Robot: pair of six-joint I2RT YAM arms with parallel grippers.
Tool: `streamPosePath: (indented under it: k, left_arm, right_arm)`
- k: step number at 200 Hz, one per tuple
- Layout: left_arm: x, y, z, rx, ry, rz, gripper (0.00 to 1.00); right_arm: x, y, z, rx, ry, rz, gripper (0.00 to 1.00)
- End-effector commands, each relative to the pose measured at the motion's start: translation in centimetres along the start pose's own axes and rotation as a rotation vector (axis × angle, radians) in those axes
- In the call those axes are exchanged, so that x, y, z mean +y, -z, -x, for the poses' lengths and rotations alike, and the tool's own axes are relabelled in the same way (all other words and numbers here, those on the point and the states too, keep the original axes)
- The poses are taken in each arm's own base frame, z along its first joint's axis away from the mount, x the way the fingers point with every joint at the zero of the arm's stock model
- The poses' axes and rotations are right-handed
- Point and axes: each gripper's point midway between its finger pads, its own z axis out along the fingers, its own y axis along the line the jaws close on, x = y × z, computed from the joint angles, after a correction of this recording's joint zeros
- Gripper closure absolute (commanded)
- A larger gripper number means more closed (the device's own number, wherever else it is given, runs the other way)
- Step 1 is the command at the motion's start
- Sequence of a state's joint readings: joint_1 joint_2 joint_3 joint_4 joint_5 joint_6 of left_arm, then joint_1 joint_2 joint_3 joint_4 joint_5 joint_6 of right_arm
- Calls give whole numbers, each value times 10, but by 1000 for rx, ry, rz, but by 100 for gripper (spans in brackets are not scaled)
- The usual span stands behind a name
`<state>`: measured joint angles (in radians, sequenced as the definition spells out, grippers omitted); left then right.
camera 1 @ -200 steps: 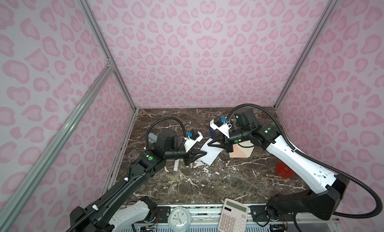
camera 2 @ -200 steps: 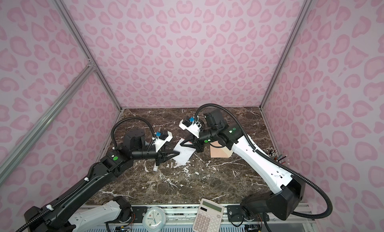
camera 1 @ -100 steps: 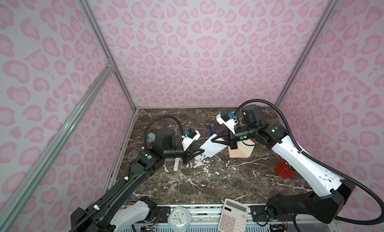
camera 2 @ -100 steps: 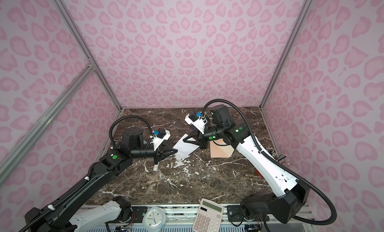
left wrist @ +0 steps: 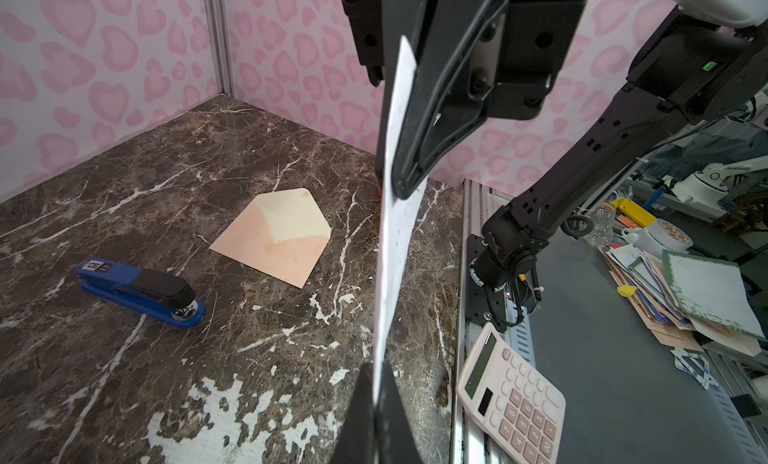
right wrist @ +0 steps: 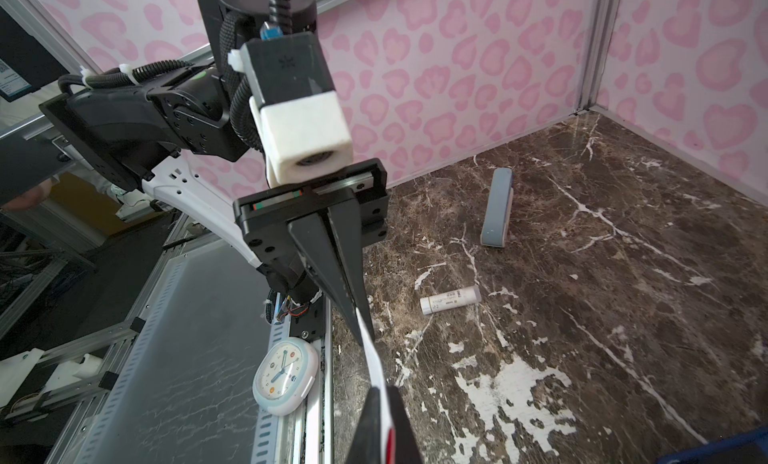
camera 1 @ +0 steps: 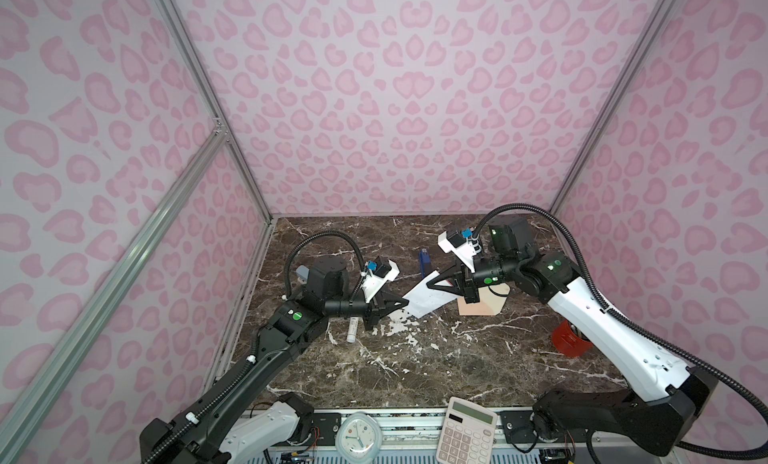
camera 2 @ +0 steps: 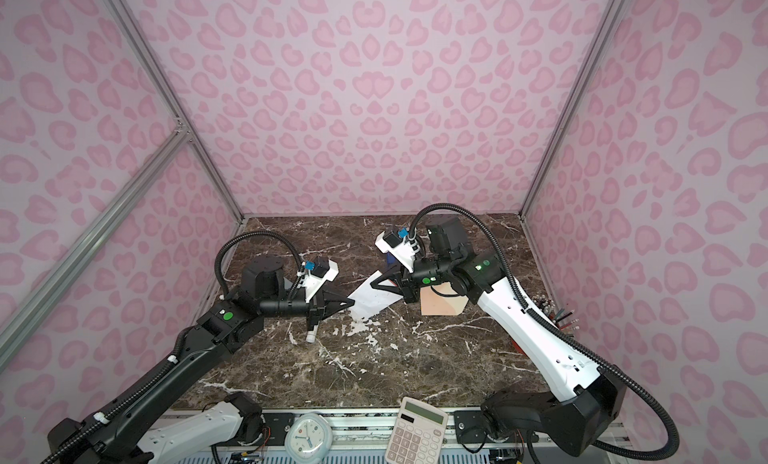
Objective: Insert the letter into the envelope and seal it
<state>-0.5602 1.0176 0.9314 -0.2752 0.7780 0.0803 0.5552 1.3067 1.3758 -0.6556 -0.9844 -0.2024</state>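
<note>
Top views: letter (camera 1: 428, 299) (camera 2: 371, 302) spans between left jaws and right jaws, both pinching it

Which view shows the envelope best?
The left wrist view: the envelope lies flat on the table, flap open, with nothing in front of it. In both top views the right gripper covers part of it. The right wrist view misses it.

The letter (camera 2: 370, 302) is being held near the desk's (camera 2: 415, 358) middle, toward its far edge, by both grippers. Its left corner is being pinched by the closed left gripper (camera 2: 352, 303), its far edge by the closed right gripper (camera 2: 372, 285). The envelope (camera 2: 440, 306), lying just right of it, is being partly hidden by the right arm (camera 2: 519, 316).
</note>
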Motion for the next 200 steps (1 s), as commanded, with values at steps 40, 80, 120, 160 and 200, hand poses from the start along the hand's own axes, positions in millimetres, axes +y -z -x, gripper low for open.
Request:
streamPosePath:
  k: [40, 80, 120, 160, 200]
  left_arm:
    - [16, 6, -9, 85, -149, 141, 96]
    - [28, 6, -34, 263, -307, 251, 96]
    - [26, 4, -25, 225, -350, 267, 96]
    - [20, 4, -19, 201, -352, 248, 96]
    - [13, 4, -13, 172, -340, 223, 96]
  right_arm:
    - [-6, 9, -8, 80, 122, -100, 43]
    - [-3, 2, -6, 228, 262, -136, 39]
    - [5, -14, -9, 316, 305, -75, 44]
    - [6, -29, -12, 308, 296, -22, 49]
    - [-1, -40, -16, 310, 292, -8, 50]
